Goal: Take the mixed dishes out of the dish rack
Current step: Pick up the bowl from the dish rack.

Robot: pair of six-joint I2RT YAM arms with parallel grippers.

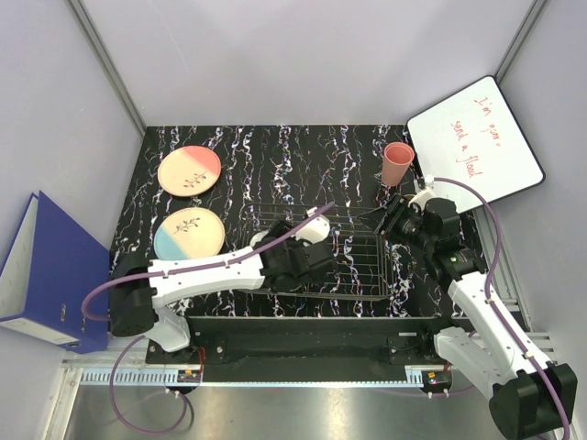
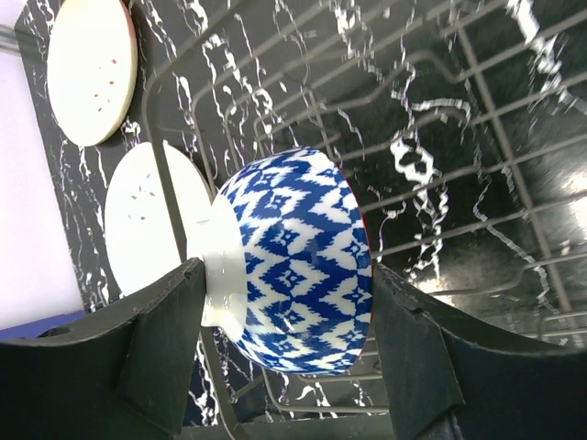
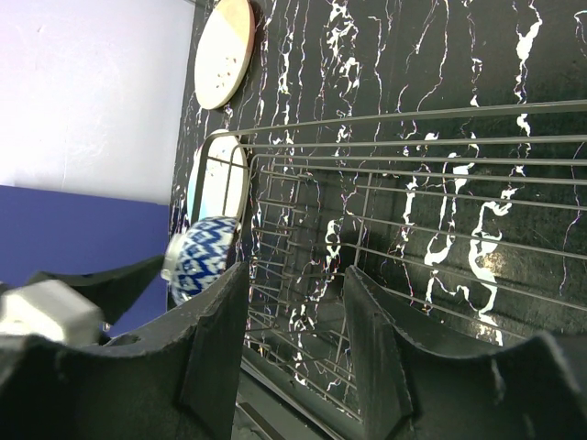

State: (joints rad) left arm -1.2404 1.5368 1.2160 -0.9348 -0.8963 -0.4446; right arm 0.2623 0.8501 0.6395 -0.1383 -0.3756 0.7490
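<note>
The blue-and-white patterned ceramic bowl is gripped on its side at the left end of the low dark wire-grid dish rack. Its white foot is pressed against one of the left arm's fingers and its rim against the other. The fingers are thus clamped across the bowl's height and not its wide mouth, probably because that span fits between them. Whether the bowl is clear of the wires cannot be told. The right arm's fingers are held apart with nothing between them at the far right corner of the rack, a place judged to leave room for the left arm. The round pink-and-cream plate and the round light-blue-and-cream plate are laid flat on the black white-veined desk left of the rack. A pink tapered cup is stood on the desk beyond the rack's far right corner. No other dish is seen in the rack, so the bowl is judged to be the last piece to unload
</note>
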